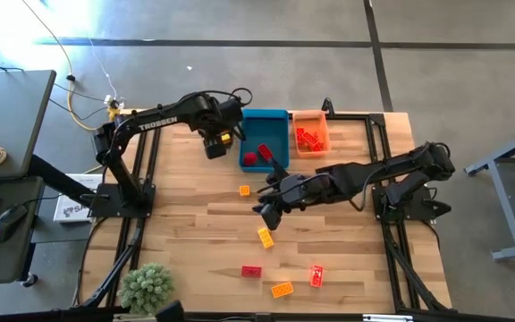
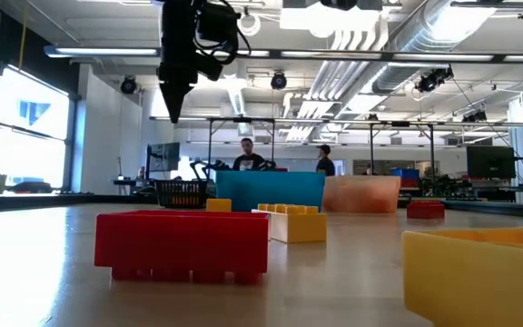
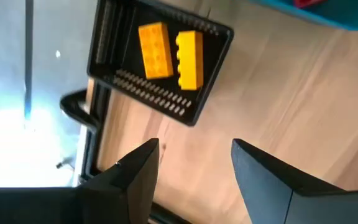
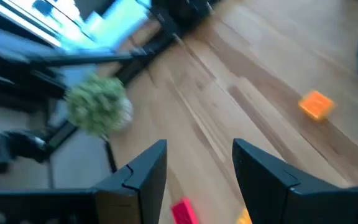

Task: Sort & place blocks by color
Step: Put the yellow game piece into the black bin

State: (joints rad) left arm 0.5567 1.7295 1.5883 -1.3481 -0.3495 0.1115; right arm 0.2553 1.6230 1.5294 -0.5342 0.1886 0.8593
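My left gripper hangs open at the far left, pointing down above a black bin. Two yellow blocks lie in that bin. My right gripper stands open over mid-table with nothing between its fingers. Loose blocks lie flat on the wood: an orange one, a yellow one, a red one, another orange one and another red one.
A blue bin holding red blocks and an orange bin holding reddish blocks stand side by side at the far edge. A small green plant sits at the near left corner. Bare wood lies left of the loose blocks.
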